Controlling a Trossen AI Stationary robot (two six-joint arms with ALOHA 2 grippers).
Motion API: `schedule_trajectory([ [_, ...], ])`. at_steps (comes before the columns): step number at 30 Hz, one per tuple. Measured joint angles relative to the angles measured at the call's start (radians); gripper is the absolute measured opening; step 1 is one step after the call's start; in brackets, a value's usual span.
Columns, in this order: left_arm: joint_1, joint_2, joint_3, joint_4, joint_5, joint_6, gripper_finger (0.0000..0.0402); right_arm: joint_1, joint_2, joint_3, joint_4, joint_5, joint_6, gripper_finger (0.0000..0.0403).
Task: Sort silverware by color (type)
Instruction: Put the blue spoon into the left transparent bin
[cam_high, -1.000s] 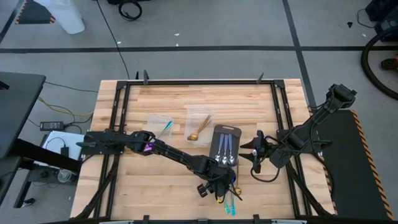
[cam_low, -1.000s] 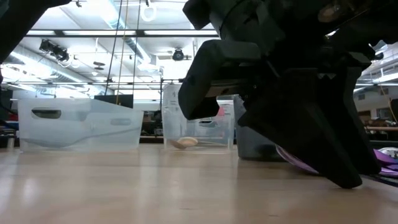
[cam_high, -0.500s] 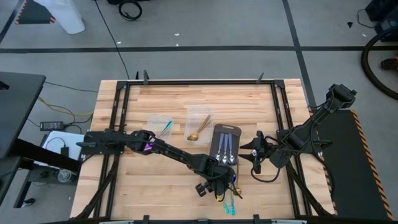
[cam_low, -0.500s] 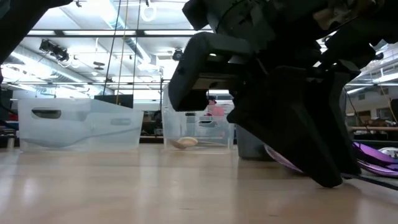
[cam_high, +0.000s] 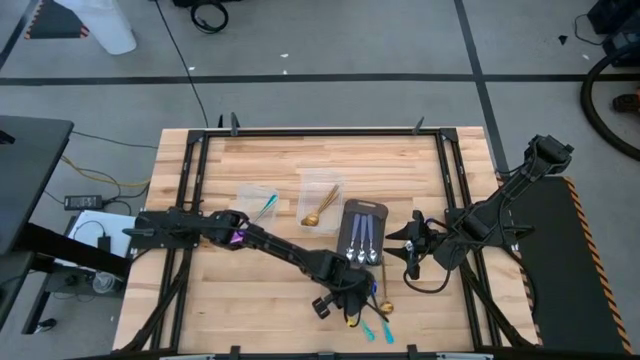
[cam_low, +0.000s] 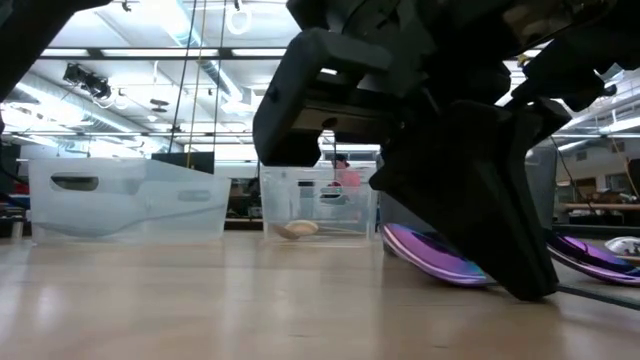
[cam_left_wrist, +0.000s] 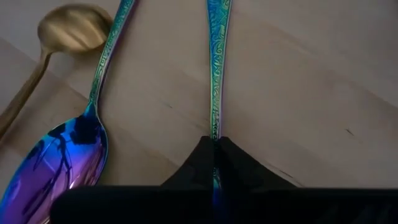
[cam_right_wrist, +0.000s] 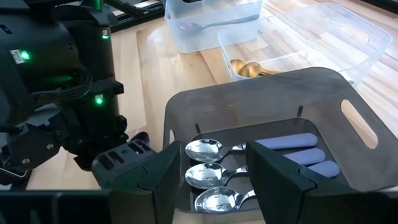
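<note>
A dark grey tray is seen directly ahead of the right gripper, whose two dark fingers are spread apart. Three silver spoons are laid side by side in the tray, bowls toward the camera. Beyond the tray, a clear tub containing gold spoons is visible. The left arm is seen beside the tray.

Wooden table carries two clear tubs side by side and a dark grey tray just beside them; black cables lie on the floor beyond.
</note>
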Motion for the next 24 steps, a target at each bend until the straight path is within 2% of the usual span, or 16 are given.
schedule_trajectory([
  [11,-0.004,-0.032,-0.006,-0.07,-0.038,-0.128,0.0015,0.0,0.0,0.0,-0.001,0.0,0.0,0.0189],
  [24,-0.009,-0.104,-0.006,-0.264,-0.093,-0.299,0.0015,0.004,0.009,0.001,0.002,0.0,-0.001,0.0189],
])
